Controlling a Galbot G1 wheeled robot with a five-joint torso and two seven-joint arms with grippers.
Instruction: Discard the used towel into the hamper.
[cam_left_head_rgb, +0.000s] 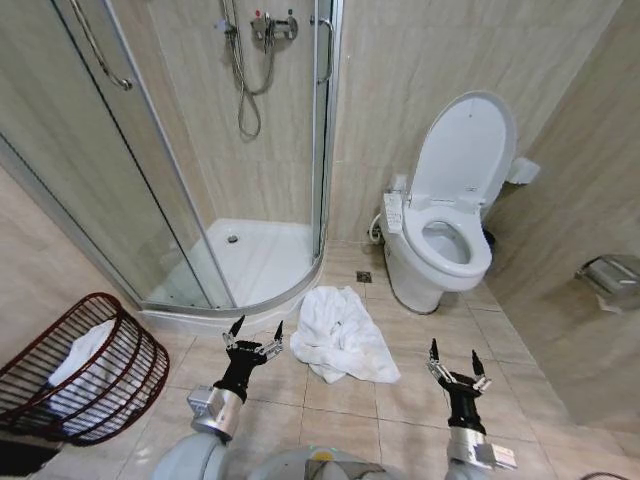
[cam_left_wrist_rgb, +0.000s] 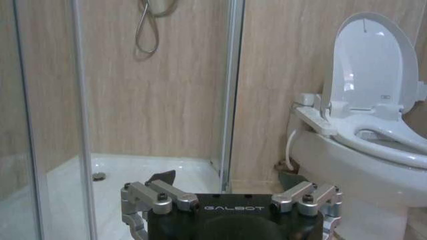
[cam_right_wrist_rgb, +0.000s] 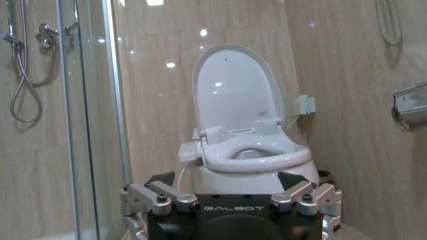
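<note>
- The used towel (cam_left_head_rgb: 340, 335), white and crumpled, lies in a heap on the tiled floor (cam_left_head_rgb: 400, 400) between the shower enclosure (cam_left_head_rgb: 240, 150) and the toilet (cam_left_head_rgb: 440, 240); it sits just ahead of the robot and between its two arms, so either arm looks able to reach it
- The hamper (cam_left_head_rgb: 85, 370), a dark reddish-brown wire basket, stands upright at the robot's left, well apart from the towel; its mouth faces up and some white cloth already lies inside; upright like this, it would probably take the towel from above rather than from the side
- The left end effector (cam_left_head_rgb: 255, 338) hovers just beside the towel's near-left edge, not touching it; its fingers are spread wide and hold nothing, a stance that suits closing over soft bunched cloth
- The right end effector (cam_left_head_rgb: 453, 357) hangs over bare tiles to the right of the towel, near it but apart; its fingers also stand wide and hold nothing
- Judging by this, the towel is not yet grasped and the task is barely begun
</note>
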